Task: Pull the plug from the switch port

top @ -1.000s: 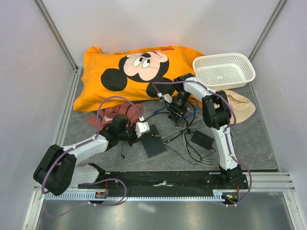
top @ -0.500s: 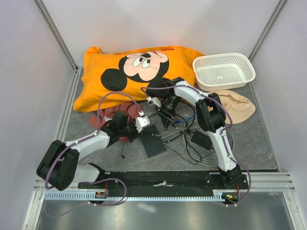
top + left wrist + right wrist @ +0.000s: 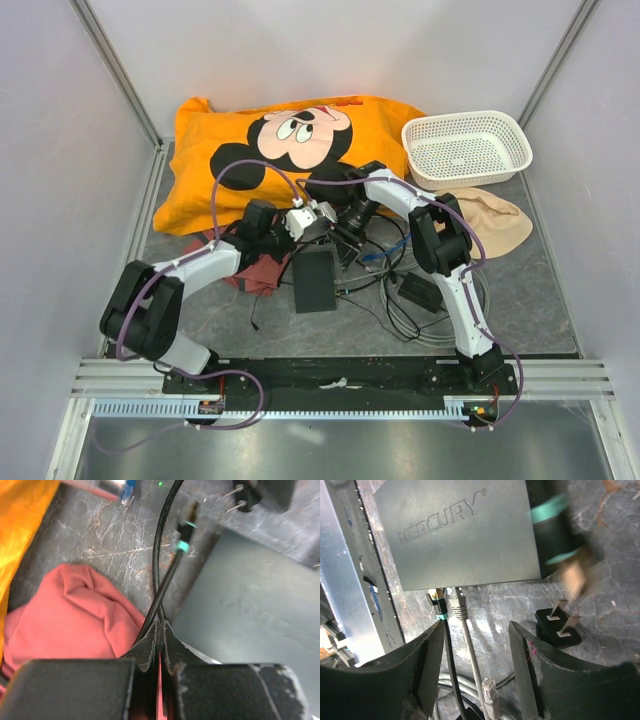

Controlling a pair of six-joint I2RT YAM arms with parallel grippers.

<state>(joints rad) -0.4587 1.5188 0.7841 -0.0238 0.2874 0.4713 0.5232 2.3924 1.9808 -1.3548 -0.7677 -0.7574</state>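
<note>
Right claw is gaping before the grey MERCURY switch.
Its wrist view alone is showing two plugs at the switch's edge (left claw is pressing together, cable at its tips).

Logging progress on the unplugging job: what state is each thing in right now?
left hand: shut on the black cable.
held cable's plug: out of the switch, beside its corner.
right hand: open, gripping nothing.
grey plug: at the switch's port edge, apparently plugged in.
second black plug: beside it, seating unclear.
basket: upright, empty.
</note>
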